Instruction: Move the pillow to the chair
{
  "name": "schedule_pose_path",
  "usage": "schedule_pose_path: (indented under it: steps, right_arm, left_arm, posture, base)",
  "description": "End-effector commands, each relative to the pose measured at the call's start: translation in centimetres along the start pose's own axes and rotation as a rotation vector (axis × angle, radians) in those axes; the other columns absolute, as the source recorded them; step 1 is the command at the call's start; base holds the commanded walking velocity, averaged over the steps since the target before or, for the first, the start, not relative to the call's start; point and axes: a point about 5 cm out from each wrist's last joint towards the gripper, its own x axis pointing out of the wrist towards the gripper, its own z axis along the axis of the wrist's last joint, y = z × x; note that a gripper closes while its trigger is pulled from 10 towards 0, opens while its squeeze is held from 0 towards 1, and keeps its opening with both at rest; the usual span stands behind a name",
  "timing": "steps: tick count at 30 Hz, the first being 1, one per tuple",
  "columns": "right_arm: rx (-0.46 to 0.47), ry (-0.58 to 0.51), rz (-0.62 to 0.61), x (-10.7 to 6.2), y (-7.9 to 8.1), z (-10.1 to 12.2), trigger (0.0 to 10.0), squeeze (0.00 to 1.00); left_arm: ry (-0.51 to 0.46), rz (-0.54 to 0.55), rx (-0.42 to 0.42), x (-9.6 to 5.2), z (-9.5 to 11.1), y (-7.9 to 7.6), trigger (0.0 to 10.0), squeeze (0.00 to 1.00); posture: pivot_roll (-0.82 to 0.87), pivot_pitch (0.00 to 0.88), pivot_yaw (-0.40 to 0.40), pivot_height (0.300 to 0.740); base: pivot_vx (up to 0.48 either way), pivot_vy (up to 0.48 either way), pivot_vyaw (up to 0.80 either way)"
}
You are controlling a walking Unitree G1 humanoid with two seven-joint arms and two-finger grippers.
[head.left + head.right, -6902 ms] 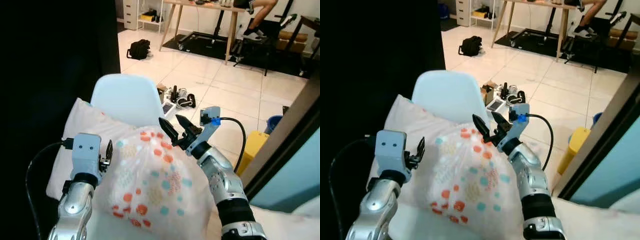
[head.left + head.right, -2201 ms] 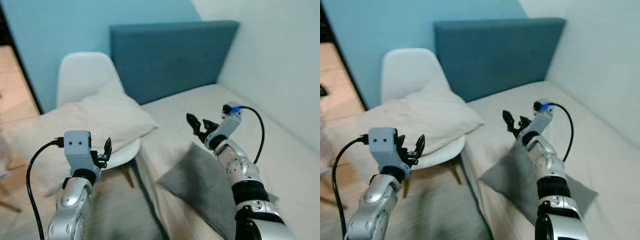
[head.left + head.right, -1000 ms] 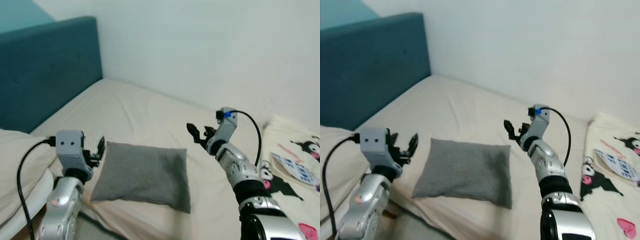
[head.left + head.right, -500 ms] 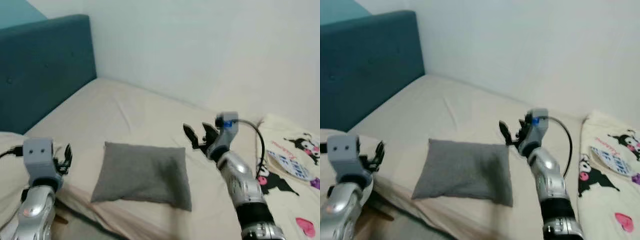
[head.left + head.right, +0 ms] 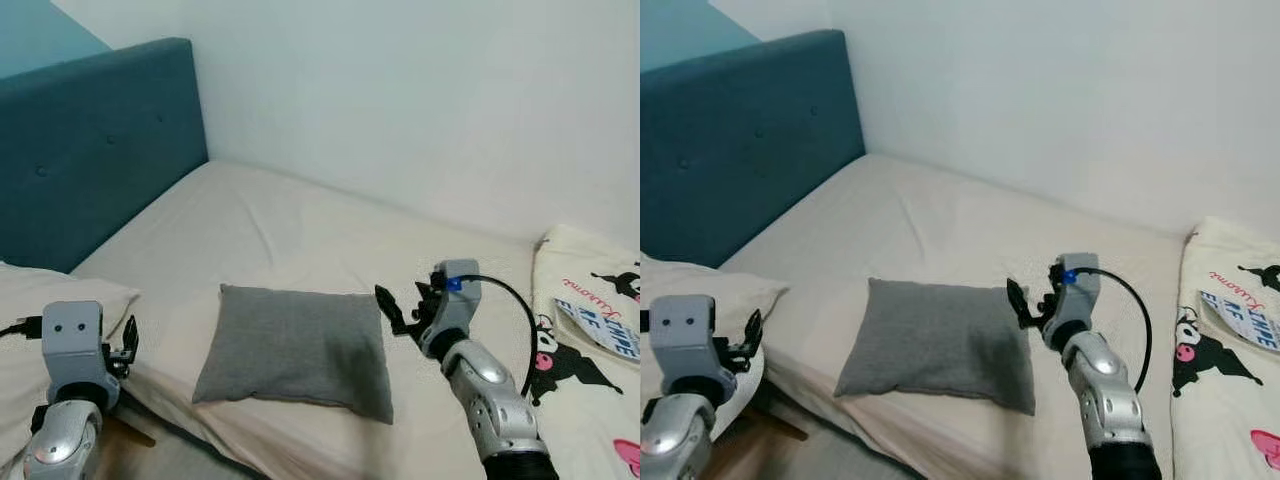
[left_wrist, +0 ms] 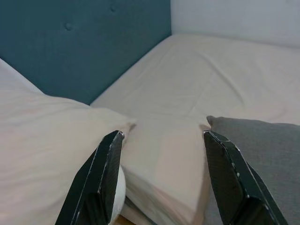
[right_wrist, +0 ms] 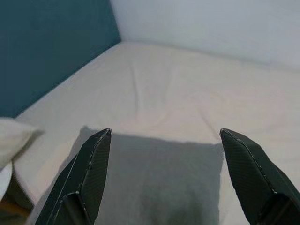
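Lying flat on the beige bed [image 5: 300, 230], near its front edge, is the grey pillow [image 5: 295, 347], untouched. At its 3 o'clock the right gripper [image 5: 408, 305] hovers just beside the pillow's right edge, fingers [image 7: 89, 173] spread wide and released. At its 9 o'clock, well apart, the left gripper [image 5: 127, 340] hangs off the bed edge, fingers [image 6: 105, 178] likewise parted. A cream pillow [image 5: 700, 290] sits beyond it; a teal headboard [image 5: 90, 140] at 11 o'clock; a printed blanket [image 5: 590, 320] at 3
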Motion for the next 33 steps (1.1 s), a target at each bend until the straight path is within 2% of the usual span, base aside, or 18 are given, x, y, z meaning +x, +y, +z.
schedule_pose_path:
  steps: [1,6,16,21,29,33]
  right_arm:
    - [0.038,-0.014,-0.026,0.2,-0.4,0.7,10.0,0.0]
    - [0.122,-0.025,-0.08,1.2,-2.0,1.7,10.0,0.0]
    - [0.15,-0.031,-0.117,2.5,-3.0,2.8,10.0,0.0]
    - [0.157,-0.024,-0.138,2.7,-3.5,2.7,10.0,0.0]
    - [0.172,0.001,-0.151,2.7,-3.4,2.0,10.0,0.0]
    - [0.174,0.014,-0.2,2.6,-4.4,1.7,10.0,0.0]
  left_arm:
    - [-0.02,-0.006,0.017,0.3,0.8,0.2,10.0,0.0]
    - [-0.055,0.001,0.02,0.8,1.9,0.4,10.0,0.0]
    - [-0.059,0.03,0.015,0.5,2.2,0.6,10.0,0.0]
    - [-0.064,0.035,0.014,0.5,2.4,0.6,10.0,0.0]
    - [-0.059,0.041,0.02,0.0,2.3,0.8,10.0,0.0]
    - [-0.055,0.036,0.03,-0.1,2.4,1.0,10.0,0.0]
  posture:
    - [-0.05,0.036,-0.065,0.71]
    - [-0.06,0.056,-0.081,0.685]
    - [-0.04,0.062,-0.099,0.65]
    - [-0.04,0.068,-0.1,0.63]
    - [-0.03,0.076,-0.099,0.61]
    - [-0.02,0.077,-0.093,0.595]
  base:
    - [0.0,0.0,0.0]
    - [0.0,0.0,0.0]
    - [0.0,0.0,0.0]
    - [0.0,0.0,0.0]
    - [0.0,0.0,0.0]
    - [0.0,0.0,0.0]
